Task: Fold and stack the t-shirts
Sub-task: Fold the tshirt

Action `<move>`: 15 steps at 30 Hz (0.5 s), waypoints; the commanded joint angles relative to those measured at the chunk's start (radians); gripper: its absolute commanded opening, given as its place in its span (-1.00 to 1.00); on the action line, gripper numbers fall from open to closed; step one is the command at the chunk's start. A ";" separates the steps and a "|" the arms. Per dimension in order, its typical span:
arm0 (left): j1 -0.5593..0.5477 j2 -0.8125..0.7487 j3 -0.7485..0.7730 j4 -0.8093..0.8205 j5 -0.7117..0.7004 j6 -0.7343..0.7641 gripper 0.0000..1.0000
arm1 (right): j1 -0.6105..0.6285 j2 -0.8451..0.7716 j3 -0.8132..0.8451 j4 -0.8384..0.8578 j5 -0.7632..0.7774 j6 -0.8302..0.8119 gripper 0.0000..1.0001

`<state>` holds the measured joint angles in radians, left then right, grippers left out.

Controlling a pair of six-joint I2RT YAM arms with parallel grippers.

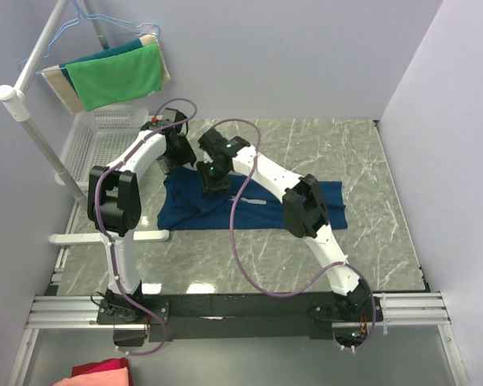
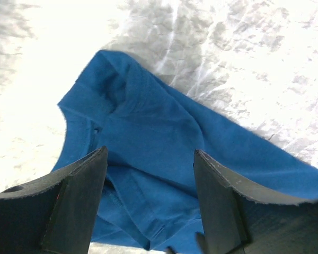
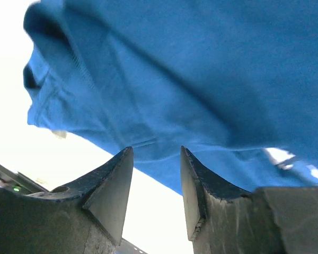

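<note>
One navy blue t-shirt [image 1: 258, 207] lies partly folded and crumpled on the marble table, running from centre-left out to the right. My left gripper [image 1: 171, 159] hovers at the shirt's upper left corner. In the left wrist view its jaws stand wide open over the t-shirt [image 2: 148, 127], with only folds of cloth below the left gripper [image 2: 151, 156]. My right gripper [image 1: 212, 180] is just beside it over the shirt's upper edge. In the right wrist view the right gripper [image 3: 156, 153] is open, with a hem of the t-shirt [image 3: 191, 79] just beyond its tips and nothing between them.
A white basket [image 1: 97, 141] stands at the back left beside a rack pole [image 1: 44, 149]. A green cloth [image 1: 117, 76] hangs from the rack above it. A red cloth [image 1: 101, 374] lies below the table's near edge at the bottom left.
</note>
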<state>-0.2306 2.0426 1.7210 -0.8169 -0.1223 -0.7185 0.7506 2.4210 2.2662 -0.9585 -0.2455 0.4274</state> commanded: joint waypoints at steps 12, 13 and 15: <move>0.096 -0.038 -0.100 -0.024 0.111 -0.006 0.39 | 0.122 0.036 0.029 -0.033 0.222 -0.044 -0.03; 0.099 -0.041 -0.103 -0.021 0.115 -0.002 0.39 | 0.124 0.041 0.021 -0.023 0.244 -0.039 -0.03; 0.109 -0.041 -0.109 -0.016 0.115 -0.001 0.39 | 0.122 0.046 -0.002 -0.010 0.346 -0.038 -0.03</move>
<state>-0.1310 2.0426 1.6218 -0.8536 -0.0452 -0.7223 0.8791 2.4481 2.2719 -0.9829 -0.0750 0.3878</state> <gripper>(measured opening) 0.698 0.486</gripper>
